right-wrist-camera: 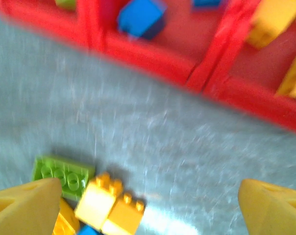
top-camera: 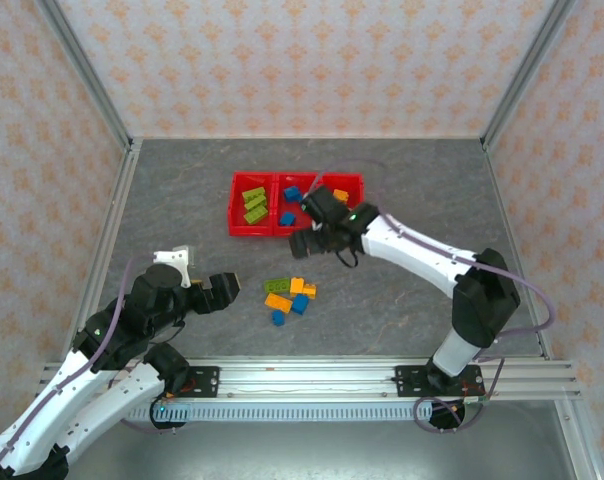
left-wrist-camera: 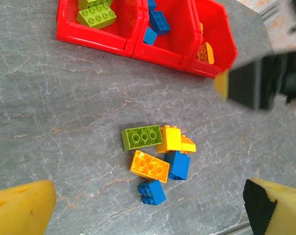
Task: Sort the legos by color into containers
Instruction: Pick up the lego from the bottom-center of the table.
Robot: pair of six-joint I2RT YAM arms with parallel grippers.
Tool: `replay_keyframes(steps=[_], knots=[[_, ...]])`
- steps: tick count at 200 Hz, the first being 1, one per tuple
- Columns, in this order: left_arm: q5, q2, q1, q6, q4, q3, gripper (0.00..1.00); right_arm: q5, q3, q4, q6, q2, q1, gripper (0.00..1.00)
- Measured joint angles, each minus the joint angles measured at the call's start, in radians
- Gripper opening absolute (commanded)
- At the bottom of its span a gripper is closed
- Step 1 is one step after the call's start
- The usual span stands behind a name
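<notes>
Robot lab cell: wallpapered panels, aluminium framing.

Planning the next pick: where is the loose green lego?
Top view: the loose green lego lies at the pile's far-left corner, beside a yellow lego, below the red containers.

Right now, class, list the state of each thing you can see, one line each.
Left hand: open, empty.
Right hand: open, empty.
Red tray: upright, partly filled, one colour per compartment.
Loose bricks: unsorted, heaped outside the tray.
</notes>
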Motion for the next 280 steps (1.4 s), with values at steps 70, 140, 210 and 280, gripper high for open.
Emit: replay_keyframes(steps=[70,140,210,280], knots=[[0.003,-0.008,0.000,-0.001,0.002,0.000,0.99,0.010,-0.068,-0.014,-0.213,0.056,0.101,0.89],[0.003,-0.023,0.000,-0.001,0.002,-0.011,0.99,0.027,0.014,-0.021,-0.288,0.227,0.142,0.87],[0.003,-0.023,0.000,-0.001,0.002,-0.014,0.99,0.042,0.034,-0.021,-0.294,0.274,0.124,0.72],[0.003,-0.023,0.000,-0.001,0.002,-0.014,0.99,0.033,0.034,-0.014,-0.298,0.288,0.087,0.64]])
